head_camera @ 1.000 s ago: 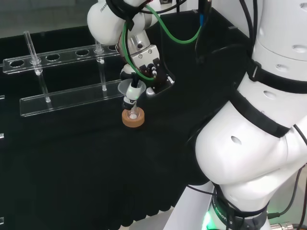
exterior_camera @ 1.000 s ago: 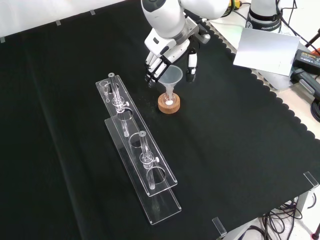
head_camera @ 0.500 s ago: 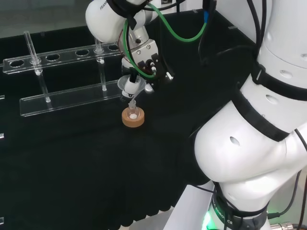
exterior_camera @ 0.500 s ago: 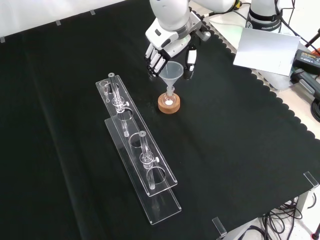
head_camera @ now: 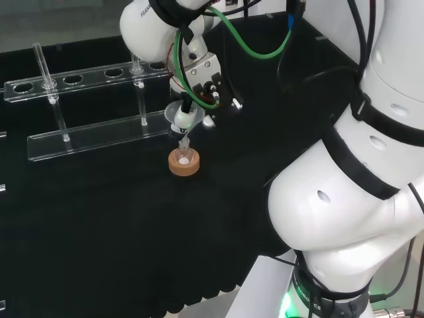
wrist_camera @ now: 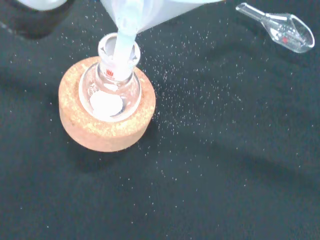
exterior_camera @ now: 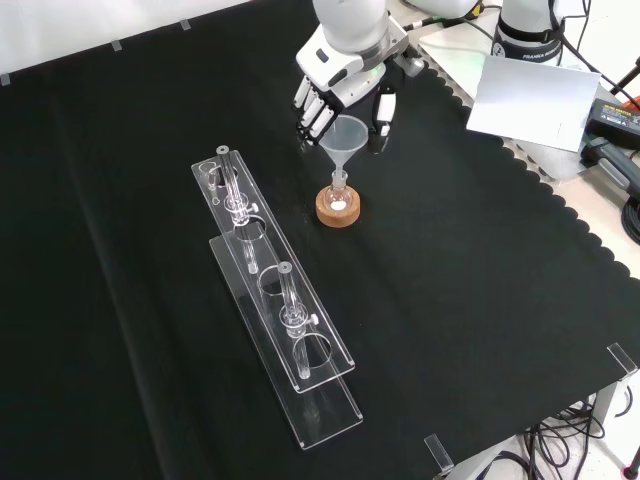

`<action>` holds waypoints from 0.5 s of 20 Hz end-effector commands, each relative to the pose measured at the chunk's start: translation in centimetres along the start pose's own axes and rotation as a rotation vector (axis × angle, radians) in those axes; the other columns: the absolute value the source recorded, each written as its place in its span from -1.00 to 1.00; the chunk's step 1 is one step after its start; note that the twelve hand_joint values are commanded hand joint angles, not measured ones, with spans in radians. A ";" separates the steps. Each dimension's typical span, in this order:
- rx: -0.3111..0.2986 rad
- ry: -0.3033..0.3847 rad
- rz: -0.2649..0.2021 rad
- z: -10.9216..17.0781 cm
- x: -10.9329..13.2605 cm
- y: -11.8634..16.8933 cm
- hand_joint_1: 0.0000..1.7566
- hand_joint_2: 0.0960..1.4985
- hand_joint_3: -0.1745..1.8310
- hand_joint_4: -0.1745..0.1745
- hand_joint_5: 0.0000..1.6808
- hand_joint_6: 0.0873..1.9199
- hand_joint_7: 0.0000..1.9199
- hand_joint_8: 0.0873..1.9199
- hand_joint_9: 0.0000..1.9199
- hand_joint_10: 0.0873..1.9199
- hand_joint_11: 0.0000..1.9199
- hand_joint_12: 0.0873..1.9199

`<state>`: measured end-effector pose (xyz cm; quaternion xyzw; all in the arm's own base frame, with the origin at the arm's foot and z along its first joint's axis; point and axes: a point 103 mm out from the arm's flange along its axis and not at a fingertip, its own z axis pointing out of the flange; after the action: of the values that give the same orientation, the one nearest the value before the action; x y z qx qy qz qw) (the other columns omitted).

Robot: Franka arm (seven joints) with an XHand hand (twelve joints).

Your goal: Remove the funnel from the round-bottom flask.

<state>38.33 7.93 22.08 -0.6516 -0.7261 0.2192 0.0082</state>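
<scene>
A small clear round-bottom flask (wrist_camera: 111,90) with white powder in it sits in a cork ring (wrist_camera: 106,107) on the black cloth. The clear funnel (exterior_camera: 343,140) is held by the hand (exterior_camera: 340,85), whose fingers and thumb are curled round its cone. The funnel's stem tip (wrist_camera: 124,42) hangs just inside the flask's mouth. From behind the arm, the funnel (head_camera: 183,119) and hand (head_camera: 199,79) stand directly above the cork ring (head_camera: 183,162). From the front, the flask (exterior_camera: 339,195) in its cork ring (exterior_camera: 338,207) sits below the funnel.
One long clear rack with two tiers lies left of the flask in the front view and holds glass tubes; it shows as a rack farther off in the head view. A small glass scoop (wrist_camera: 280,31) lies on the cloth near the flask. Fine white powder is scattered around the cork ring.
The hand has risen with the funnel, drawing its stem partway out of the flask's neck. The flask and cork ring have stayed in place.
</scene>
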 end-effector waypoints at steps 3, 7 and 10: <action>-0.014 -0.015 0.013 -3.8 -1.2 -2.0 -0.12 0.07 -0.37 0.55 0.23 -0.59 -0.26 -0.40 -0.01 -0.62 -0.18 0.22; -0.017 -0.027 0.016 -5.8 -1.7 -2.8 -0.13 0.06 -0.36 0.54 0.22 -0.58 -0.26 -0.40 -0.01 -0.63 -0.18 0.22; -0.038 -0.023 0.025 -7.1 -2.2 -3.3 -0.13 0.06 -0.36 0.53 0.22 -0.58 -0.26 -0.40 -0.01 -0.63 -0.18 0.22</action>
<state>37.79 7.82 27.77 -0.6553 -0.7221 0.2217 -0.0088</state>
